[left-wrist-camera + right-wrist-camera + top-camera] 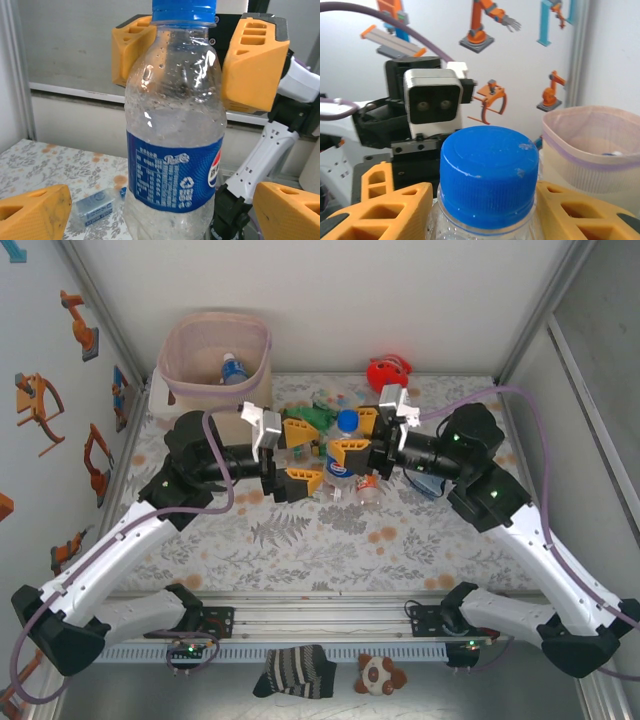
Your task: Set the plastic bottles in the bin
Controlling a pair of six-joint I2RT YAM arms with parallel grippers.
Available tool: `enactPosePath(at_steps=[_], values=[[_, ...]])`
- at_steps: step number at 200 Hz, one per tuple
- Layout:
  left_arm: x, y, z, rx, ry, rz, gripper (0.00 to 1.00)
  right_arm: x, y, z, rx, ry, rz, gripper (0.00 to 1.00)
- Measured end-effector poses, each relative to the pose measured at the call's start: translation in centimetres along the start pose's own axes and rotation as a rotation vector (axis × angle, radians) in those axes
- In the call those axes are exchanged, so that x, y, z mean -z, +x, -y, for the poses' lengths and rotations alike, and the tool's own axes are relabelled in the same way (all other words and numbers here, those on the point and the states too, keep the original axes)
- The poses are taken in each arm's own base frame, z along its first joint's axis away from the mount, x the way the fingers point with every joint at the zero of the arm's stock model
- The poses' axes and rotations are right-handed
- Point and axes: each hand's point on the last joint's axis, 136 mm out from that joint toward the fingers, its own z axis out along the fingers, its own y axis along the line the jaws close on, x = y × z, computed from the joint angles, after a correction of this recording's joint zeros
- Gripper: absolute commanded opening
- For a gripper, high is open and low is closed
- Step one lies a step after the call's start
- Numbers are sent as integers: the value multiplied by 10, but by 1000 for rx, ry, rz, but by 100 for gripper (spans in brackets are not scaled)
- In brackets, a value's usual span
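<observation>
Blue-capped bottle stands upright, clamped in the right hand; the left hand gapes wide just beside it, green bottle and pink bin behind.

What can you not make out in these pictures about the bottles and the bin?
- Top view: the loose bottles behind the left gripper and right gripper are mostly covered, so no count.
- Top view: inside the bin, anything below one bottle is hidden by its walls.
- Left wrist view: the held bottle has its base cut off by the bottom edge.
- Right wrist view: below the cap, its body is cut off.
</observation>
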Motion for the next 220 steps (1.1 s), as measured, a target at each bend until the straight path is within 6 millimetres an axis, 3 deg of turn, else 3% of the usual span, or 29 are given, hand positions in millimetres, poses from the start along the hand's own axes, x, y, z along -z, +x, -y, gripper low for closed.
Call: enactPosePath(at_steps=[53,87,220], values=[[-6,-21,21,-38,111,7,87,-5,-6,-31,74,-113,10,42],[-8,-23,34,-51,159,5,85,-5,-16,-43,111,-142,33,42],[-16,-16,49,-50,229,-26,70,-11,-19,-49,128,-128,52,41]])
